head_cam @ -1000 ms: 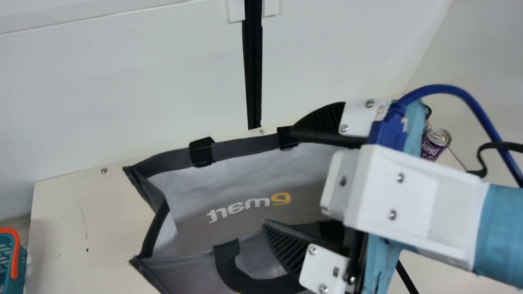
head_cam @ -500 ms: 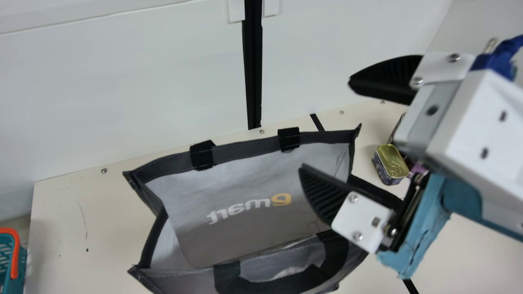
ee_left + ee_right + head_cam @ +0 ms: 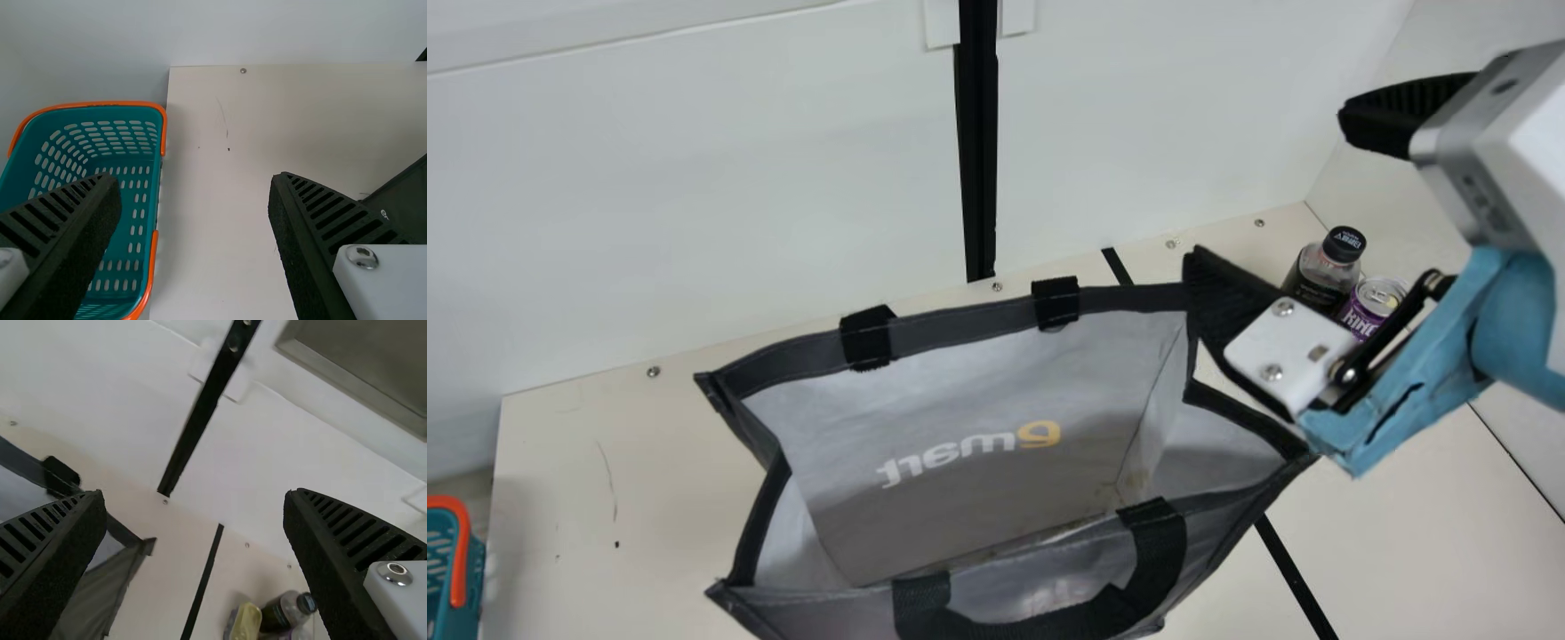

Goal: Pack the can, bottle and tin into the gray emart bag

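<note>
In the main view my right gripper (image 3: 1267, 182) is raised over the right part of the table, open and holding nothing, one finger near the bag's back right corner. The gray emart bag (image 3: 978, 498) stands open at the centre. Behind the gripper are the bottle (image 3: 1316, 277) and the purple can (image 3: 1371, 305). My right gripper (image 3: 193, 520) appears open in its wrist view, with the tin (image 3: 247, 621) beside the bottle (image 3: 283, 613) and part of the can (image 3: 298, 633). My left gripper (image 3: 193, 200) is open and empty in its own view, above the table.
A teal basket (image 3: 159, 193) with orange handles sits beside the table's left edge. A white wall (image 3: 694, 196) with a black vertical strip (image 3: 978, 160) rises behind the table. Black tape (image 3: 1294, 573) crosses the tabletop right of the bag.
My right gripper has moved from over the bag toward the right, uncovering the bag's right side. It was open throughout. The bag has stayed in place.
</note>
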